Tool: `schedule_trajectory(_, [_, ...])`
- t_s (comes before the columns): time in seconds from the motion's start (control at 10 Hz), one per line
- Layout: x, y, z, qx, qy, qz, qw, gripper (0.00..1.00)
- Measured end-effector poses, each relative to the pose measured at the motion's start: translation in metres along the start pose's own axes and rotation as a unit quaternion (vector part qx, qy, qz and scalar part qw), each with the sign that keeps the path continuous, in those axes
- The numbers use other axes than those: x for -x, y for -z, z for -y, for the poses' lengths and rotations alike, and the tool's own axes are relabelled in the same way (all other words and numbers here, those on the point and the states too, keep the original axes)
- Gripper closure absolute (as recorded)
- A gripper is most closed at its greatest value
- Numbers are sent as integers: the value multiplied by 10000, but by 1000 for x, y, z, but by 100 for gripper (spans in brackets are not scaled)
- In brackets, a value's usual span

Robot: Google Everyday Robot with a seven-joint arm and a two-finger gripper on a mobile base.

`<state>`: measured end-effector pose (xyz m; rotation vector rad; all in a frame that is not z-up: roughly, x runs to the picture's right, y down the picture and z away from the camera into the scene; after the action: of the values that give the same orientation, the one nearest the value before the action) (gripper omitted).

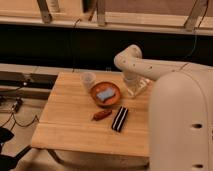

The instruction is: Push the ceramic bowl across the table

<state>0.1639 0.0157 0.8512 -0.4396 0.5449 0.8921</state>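
One bowl (95, 90) sits toward the counter's (70, 117) far edge, a blue piece (105, 95) inside, cup (88, 80) just beside it; the tool (133, 89) hangs low on the bowl's other side, its grip impossible to make out

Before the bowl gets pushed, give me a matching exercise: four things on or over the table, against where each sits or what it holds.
Things:
1. ceramic bowl
2. pale cup
3. black block
4. pincer

Descriptions:
A. closest to the table front edge
B. just right of the bowl, over a pale packet
C. holds a blue pad
D. left of the bowl, toward the far edge

Pairs: 1-C, 2-D, 3-A, 4-B
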Motion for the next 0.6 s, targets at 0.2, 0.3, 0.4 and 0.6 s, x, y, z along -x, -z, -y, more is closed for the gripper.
schedule_trajectory(0.2, [3,-19,-14,145,69,-277,9995,100])
schedule_trajectory(0.3, [4,-29,-21,228,73,-423,9988,100])
schedule_trajectory(0.4, [3,-37,-25,287,79,-555,9980,100])
schedule_trajectory(0.6, [0,-53,-30,365,77,-817,9960,100])
